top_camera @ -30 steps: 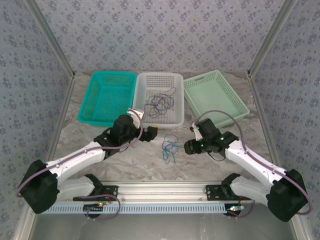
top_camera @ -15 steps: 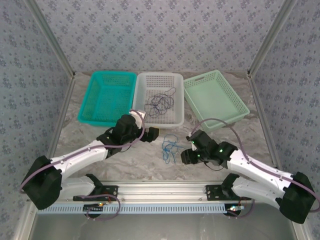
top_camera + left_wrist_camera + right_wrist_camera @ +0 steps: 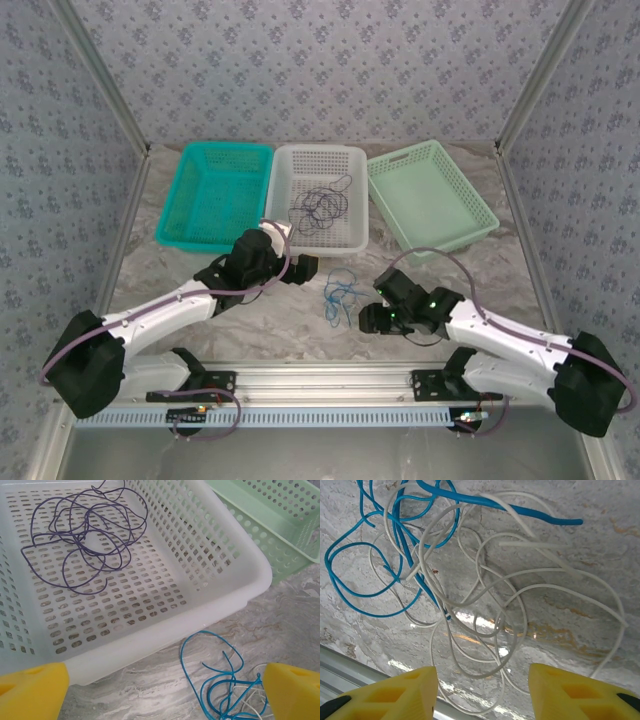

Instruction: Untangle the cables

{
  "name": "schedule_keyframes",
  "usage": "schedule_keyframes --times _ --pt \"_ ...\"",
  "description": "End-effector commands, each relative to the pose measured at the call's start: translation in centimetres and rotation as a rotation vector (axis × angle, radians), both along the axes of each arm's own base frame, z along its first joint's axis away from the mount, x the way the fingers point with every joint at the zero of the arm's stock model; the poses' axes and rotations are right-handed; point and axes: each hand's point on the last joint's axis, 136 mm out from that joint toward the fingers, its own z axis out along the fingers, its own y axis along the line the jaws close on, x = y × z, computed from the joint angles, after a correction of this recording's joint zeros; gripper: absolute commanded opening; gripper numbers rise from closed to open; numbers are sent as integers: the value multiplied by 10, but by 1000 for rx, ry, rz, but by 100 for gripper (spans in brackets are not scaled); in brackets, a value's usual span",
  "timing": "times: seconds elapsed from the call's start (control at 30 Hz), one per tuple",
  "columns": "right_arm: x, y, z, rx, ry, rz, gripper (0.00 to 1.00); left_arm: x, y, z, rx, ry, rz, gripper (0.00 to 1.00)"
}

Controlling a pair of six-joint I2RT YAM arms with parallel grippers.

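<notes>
A blue cable (image 3: 341, 291) lies on the marble table just in front of the white basket (image 3: 318, 149), tangled with a whitish cable (image 3: 520, 595). A dark purple cable (image 3: 320, 206) sits loosely looped inside that basket. My left gripper (image 3: 305, 268) is open and hovers left of the tangle; its view shows the purple cable (image 3: 90, 535), the basket wall (image 3: 200, 625) and the blue cable (image 3: 220, 680). My right gripper (image 3: 368, 318) is open and low at the tangle's near right side. White loops and the blue cable (image 3: 400, 545) lie just ahead of its fingers (image 3: 405, 690), unclamped.
A teal basket (image 3: 225, 147) stands left of the white one and a pale green basket (image 3: 405, 160) to its right. The aluminium rail (image 3: 320, 375) runs along the near table edge, close behind the right gripper.
The right arm has swung left and nearer to the table's front, coming down beside the blue and white tangle. The left arm has barely shifted. The cables lie as before.
</notes>
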Motion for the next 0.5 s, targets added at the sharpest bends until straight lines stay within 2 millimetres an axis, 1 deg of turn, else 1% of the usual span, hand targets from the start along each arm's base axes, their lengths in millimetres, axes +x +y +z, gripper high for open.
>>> schedule_keyframes --times 0.0,0.23,0.37,0.47 --pt "-3 6 -6 17 49 -34 52 -1 -7 10 -29 -23 -24 99" --pt "-4 10 -23 -12 110 -47 47 -1 -7 7 -22 -21 -25 99" --pt "3 10 -23 -27 80 -60 26 -1 -5 5 -15 -24 -18 99" --pt "12 10 -9 -24 17 -58 10 0 -4 5 -12 -27 -14 100"
